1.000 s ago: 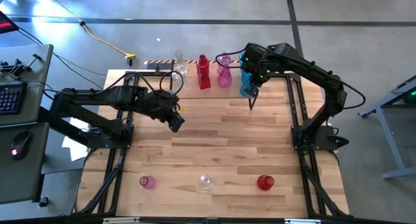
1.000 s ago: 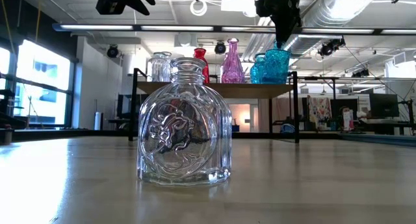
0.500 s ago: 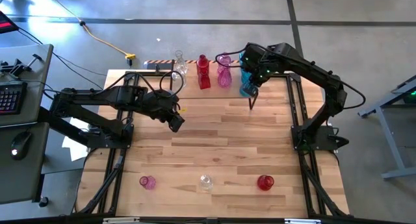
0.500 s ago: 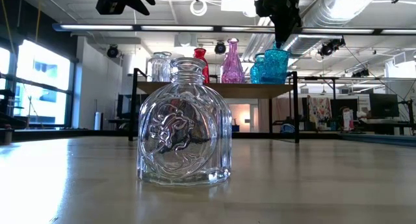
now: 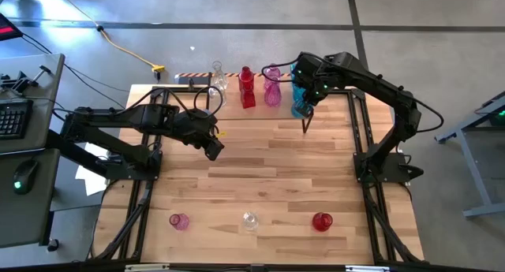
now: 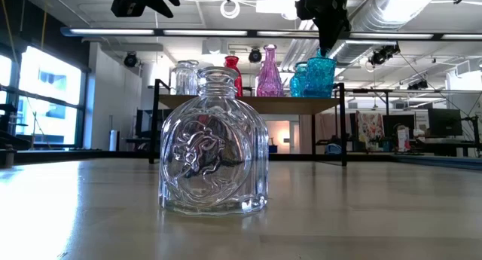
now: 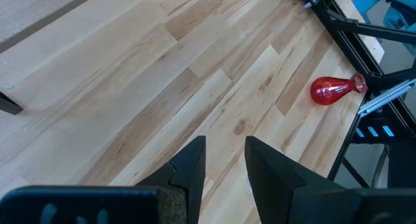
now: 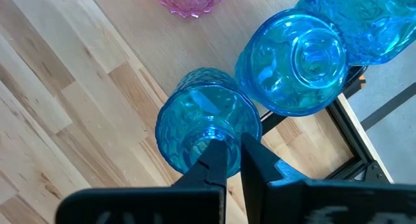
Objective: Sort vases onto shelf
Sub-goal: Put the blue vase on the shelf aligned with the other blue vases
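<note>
The shelf (image 6: 248, 104) stands at the table's far edge. On it are two clear vases (image 5: 217, 77), two red vases (image 5: 247, 87), two pink vases (image 5: 272, 86) and three blue vases. My right gripper (image 8: 233, 152) is shut and points down. Its tips are at the mouth of the nearest blue vase (image 8: 205, 130), which stands upright on the shelf (image 8: 214, 49). My left gripper (image 5: 215, 149) hangs open over the table's middle left with nothing between its fingers. Near the front edge stand a pink vase (image 5: 179, 221), a clear vase (image 6: 213, 143) and a red vase (image 7: 335, 89). My right gripper comes from above with its shut fingertips (image 8: 220, 160) over the rim of the nearest blue vase's mouth (image 8: 209, 145). I cannot tell whether they touch the glass. In the low view the tips (image 6: 325, 52) end right at the vase's top (image 6: 320, 60).
The other two blue vases (image 8: 299, 62) stand close beside the one under my right gripper, toward the shelf's right end. The shelf's black legs (image 6: 344, 124) rise from the tabletop. Bare wood lies between the shelf and the three front vases.
</note>
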Available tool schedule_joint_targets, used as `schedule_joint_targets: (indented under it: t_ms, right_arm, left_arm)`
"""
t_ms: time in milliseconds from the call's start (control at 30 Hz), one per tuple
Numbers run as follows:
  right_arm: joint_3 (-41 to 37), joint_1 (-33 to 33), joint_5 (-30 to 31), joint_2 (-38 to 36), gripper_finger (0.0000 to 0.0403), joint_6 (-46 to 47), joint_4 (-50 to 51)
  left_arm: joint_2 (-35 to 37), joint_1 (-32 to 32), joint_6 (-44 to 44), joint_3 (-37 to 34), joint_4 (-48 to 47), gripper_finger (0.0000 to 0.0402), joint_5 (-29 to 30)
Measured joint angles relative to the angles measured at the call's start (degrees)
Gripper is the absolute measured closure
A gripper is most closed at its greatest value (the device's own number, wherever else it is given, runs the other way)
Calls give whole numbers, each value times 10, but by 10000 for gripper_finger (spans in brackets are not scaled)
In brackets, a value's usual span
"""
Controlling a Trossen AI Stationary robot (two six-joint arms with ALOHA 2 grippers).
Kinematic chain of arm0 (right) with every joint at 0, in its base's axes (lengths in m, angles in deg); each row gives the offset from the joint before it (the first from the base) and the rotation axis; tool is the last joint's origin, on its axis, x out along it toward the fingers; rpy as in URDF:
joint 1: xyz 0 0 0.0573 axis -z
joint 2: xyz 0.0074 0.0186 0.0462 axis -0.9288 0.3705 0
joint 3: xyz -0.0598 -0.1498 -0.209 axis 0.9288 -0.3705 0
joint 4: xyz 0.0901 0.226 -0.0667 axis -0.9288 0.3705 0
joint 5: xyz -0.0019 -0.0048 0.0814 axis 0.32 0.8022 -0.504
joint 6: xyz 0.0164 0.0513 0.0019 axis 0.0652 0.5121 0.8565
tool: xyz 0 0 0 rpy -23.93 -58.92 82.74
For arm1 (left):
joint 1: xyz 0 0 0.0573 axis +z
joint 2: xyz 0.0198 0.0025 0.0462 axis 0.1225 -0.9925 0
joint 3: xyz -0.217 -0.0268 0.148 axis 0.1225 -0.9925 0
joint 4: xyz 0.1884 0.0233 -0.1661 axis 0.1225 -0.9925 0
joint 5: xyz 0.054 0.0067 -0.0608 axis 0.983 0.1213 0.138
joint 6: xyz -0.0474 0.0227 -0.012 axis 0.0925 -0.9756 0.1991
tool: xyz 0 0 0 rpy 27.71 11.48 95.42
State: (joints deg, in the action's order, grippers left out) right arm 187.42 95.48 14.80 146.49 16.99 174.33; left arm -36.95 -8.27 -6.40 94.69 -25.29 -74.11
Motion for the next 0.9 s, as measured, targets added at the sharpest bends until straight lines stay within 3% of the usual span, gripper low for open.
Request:
schedule_joint_targets:
  t_ms: [233,533,900]
  right_arm:
    - [0,0,1,0,400,0,0]
    - [0,0,12,0,358,11,-2]
    - [0,0,17,0,357,33,-15]
  left_arm:
    - [0,0,0,0,0,302,0]
    - [0,0,-9,0,0,302,0]
    - [0,0,-10,0,0,302,0]
